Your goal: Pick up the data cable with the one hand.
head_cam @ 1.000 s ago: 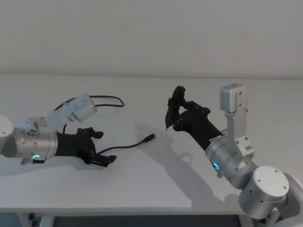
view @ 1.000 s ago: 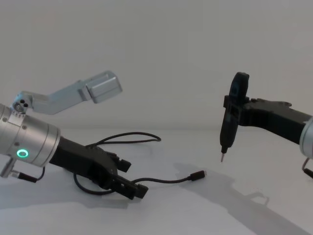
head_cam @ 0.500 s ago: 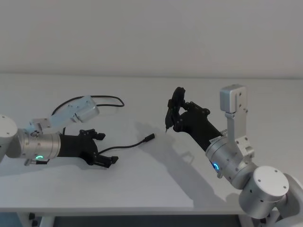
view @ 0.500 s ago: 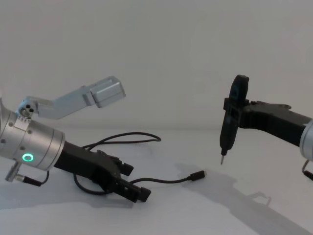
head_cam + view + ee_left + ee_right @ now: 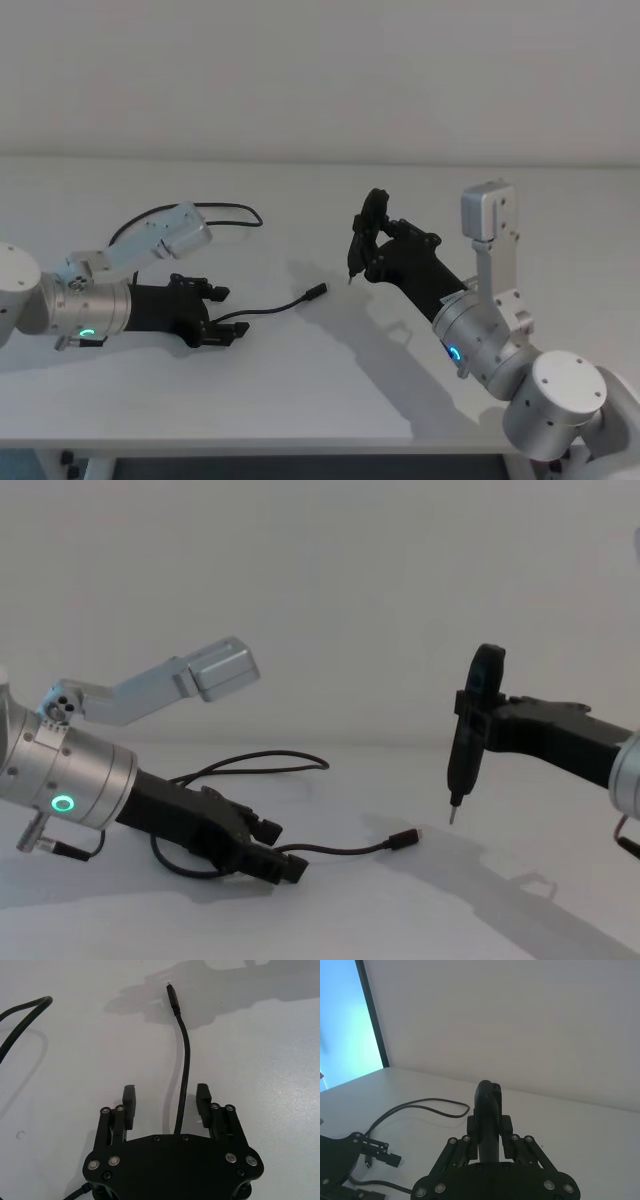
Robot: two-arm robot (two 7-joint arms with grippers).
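Left pincer [image 5: 166,1092]: low on the white surface [image 5: 330,390] at the robot's left, fingers [image 5: 129,1102] spread wide, gripping nothing.
Data cable [image 5: 188,1060]: lies on the surface, passing between the spread fingers and clear of both.
Cable's long axis: the free stretch runs straight out ahead of the left pincer, toward the robot's right and slightly away; its plug [image 5: 171,996] points that way, flat on the surface.
Right pincer [image 5: 488,1127]: raised at the right, closed on an upright black pin-tipped tool [image 5: 470,740].
Head view adds: the cable's other stretch looping behind the left arm.
Chest view adds: the tool's tip hanging above the surface, near the plug but apart.
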